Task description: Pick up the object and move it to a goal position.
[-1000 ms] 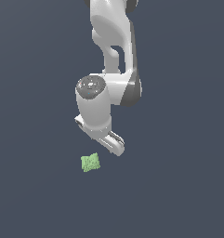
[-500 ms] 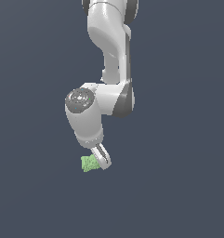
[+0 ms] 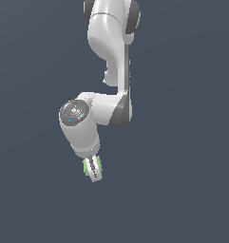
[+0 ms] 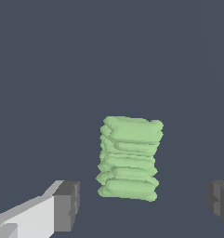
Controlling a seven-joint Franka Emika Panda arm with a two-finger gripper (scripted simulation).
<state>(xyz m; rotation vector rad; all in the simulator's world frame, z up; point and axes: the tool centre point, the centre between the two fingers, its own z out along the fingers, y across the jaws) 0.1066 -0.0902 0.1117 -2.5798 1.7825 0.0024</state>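
Observation:
The object (image 4: 129,158) is a small light-green lump with stacked ridges, lying on the dark grey floor. In the wrist view it sits between my two dark finger pads (image 4: 67,204), with a clear gap on each side. My white gripper (image 4: 143,204) is open and touches nothing. In the exterior view the gripper (image 3: 93,172) hangs straight over the object (image 3: 100,164). Only green slivers show on either side of the finger.
The white arm (image 3: 111,57) comes down from the top of the exterior view, its wrist (image 3: 78,123) bent toward that view's left. A flat dark grey floor (image 3: 182,190) lies all around.
The gripper has swung toward the exterior view's left and dropped lower. It went from beside the object to directly over it, covering most of it.

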